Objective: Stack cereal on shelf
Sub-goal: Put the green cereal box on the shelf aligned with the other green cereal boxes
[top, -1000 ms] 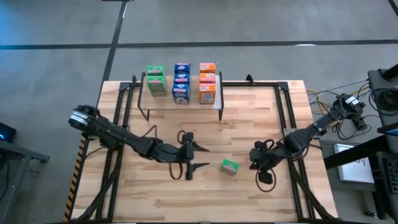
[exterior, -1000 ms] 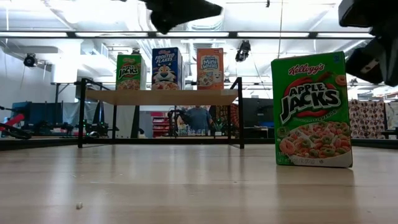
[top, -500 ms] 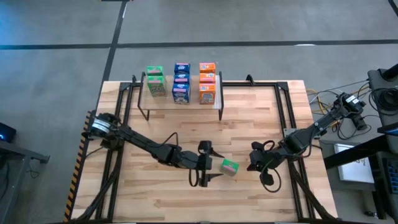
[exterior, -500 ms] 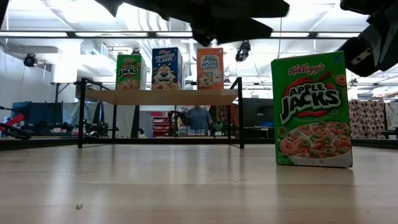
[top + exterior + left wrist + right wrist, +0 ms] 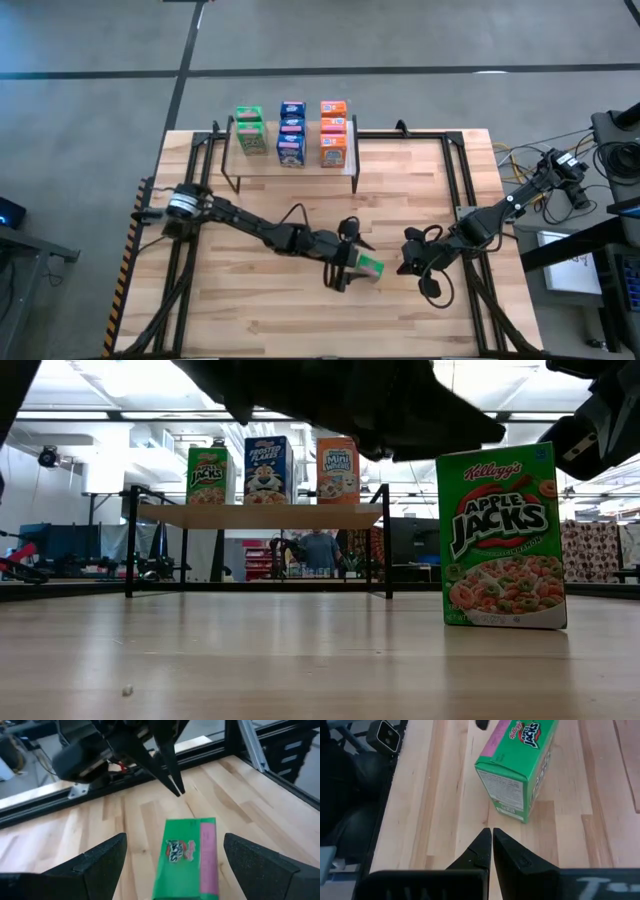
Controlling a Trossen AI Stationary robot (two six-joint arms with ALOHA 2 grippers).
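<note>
a small green cardboard apple jacks cereal box (image 5: pixel 501 537) is standing upright on the light-wood plank desk (image 5: pixel 250 310), out in the open and well apart from the shelf. its printed front is showing a red and white logo above a bowl of orange and green rings; its top is green with a pink stripe along one edge, and one narrow side is carrying fine white print, seen in the right wrist view (image 5: pixel 517 767).

the left gripper (image 5: pixel 352 263) is hanging just above this box with its jaws spread wide, one dark finger (image 5: pixel 100 862) on each side of the box top and neither touching it.

the right gripper (image 5: pixel 491 847) is sitting low over the desk near the box, its jaws pressed together and pointing at the box's narrow side without touching it.

the low light-wood shelf on thin black legs (image 5: pixel 300 170) is standing at the far edge of the desk, carrying the other small cereal boxes in three rows: green ones (image 5: pixel 250 130), blue ones (image 5: pixel 291 132) and orange ones (image 5: pixel 333 132).
</note>
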